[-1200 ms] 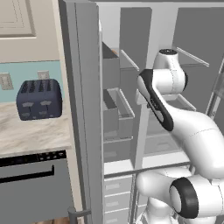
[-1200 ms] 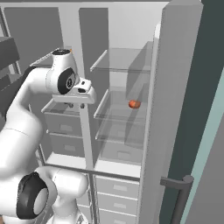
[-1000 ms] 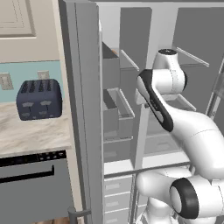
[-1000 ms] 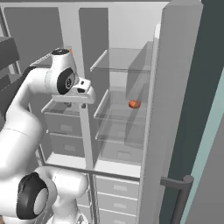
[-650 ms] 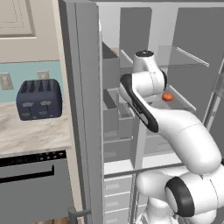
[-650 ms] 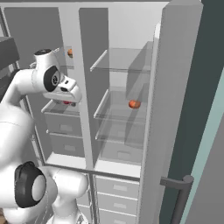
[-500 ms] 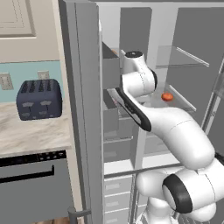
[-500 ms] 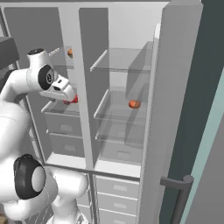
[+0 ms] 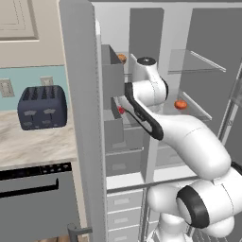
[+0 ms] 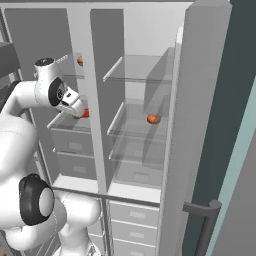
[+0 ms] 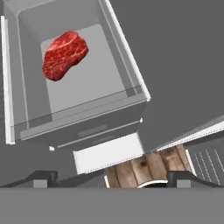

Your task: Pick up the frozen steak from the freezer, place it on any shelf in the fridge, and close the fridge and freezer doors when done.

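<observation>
The frozen steak, a bright red marbled lump, lies in a grey bin of the freezer, the left compartment. My gripper hangs above and apart from it, open, with nothing between its fingers. From the sides, the steak peeks out just past my hand. The fridge, the right compartment, has clear glass shelves. Both doors stand open.
A small brown-orange round item sits on the fridge's middle shelf, another high in the freezer. The open freezer door stands left of my arm, the fridge door to the right. A dark toaster is on the counter.
My arm has swung left from the middle divider into the freezer compartment, and the hand now points down at the bin with the steak. The freezer door has swung slightly further open; the fridge door has not moved.
</observation>
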